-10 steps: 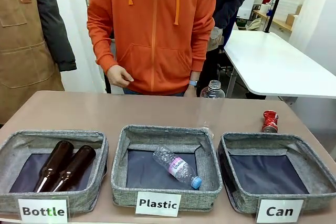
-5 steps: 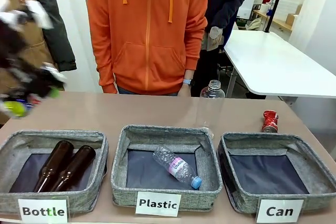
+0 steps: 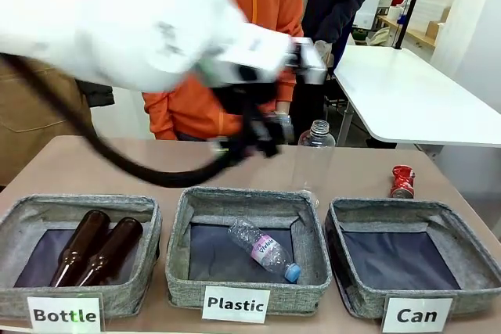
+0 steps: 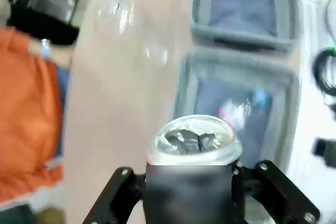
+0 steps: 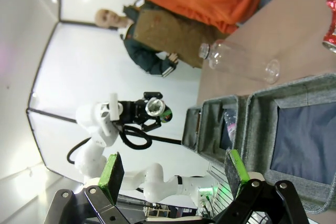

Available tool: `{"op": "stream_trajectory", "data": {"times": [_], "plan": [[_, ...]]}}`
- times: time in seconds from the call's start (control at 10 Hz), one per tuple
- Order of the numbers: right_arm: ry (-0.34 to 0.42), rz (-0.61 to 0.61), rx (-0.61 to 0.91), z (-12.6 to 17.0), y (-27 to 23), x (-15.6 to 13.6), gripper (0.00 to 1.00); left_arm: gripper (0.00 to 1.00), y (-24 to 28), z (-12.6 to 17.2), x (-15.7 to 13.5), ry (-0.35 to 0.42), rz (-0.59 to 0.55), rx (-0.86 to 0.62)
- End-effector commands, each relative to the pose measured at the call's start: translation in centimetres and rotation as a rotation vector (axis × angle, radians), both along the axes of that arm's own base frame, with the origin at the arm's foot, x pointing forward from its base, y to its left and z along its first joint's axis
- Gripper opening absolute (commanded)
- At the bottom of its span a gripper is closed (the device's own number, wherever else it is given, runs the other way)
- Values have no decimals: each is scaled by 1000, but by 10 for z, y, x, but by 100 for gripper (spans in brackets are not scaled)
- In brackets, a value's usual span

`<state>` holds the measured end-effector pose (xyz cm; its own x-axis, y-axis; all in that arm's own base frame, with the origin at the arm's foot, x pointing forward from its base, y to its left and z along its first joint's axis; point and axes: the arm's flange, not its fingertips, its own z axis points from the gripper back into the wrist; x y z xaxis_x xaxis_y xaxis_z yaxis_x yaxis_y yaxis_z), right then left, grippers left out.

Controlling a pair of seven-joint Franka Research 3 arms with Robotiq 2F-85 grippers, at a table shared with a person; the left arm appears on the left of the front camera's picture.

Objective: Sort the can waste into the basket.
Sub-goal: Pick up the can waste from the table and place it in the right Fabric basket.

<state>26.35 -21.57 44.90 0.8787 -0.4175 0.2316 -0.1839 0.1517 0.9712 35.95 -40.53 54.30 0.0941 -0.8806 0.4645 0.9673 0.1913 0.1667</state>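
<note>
With your left claw (image 4: 190,184) clamped tight on the silver-topped can (image 4: 195,141), carry it past the Plastic basket (image 3: 243,193) just ahead of the claw to the Can basket (image 3: 387,209) beyond, and let go only when low and squarely over its dark bottom.

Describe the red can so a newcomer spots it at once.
Find the grey basket labelled Can, at far right. Just beyond its far rim, on the bare tabletop, sits the red can. It is crushed, red with silver ends; the nearby upright bottle is clear plastic.
</note>
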Motion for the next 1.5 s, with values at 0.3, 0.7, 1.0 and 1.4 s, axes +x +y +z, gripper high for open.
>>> {"op": "stream_trajectory", "data": {"times": [0.3, 0.7, 1.0, 1.4], "plan": [[29, -82, -41, 14, -73, -48, 100, 4, -214, -26, -19, -185, -346, 23], [88, -232, -141, -23, -150, -121, 100, 4, -308, -59, -39, -150, -350, -23], [111, -265, -109, -22, -150, -132, 100, 4, -323, -72, -38, -115, -305, 20], [111, -265, -109, -22, -150, -132, 100, 63, -318, -62, -32, -123, -286, 26]]}}
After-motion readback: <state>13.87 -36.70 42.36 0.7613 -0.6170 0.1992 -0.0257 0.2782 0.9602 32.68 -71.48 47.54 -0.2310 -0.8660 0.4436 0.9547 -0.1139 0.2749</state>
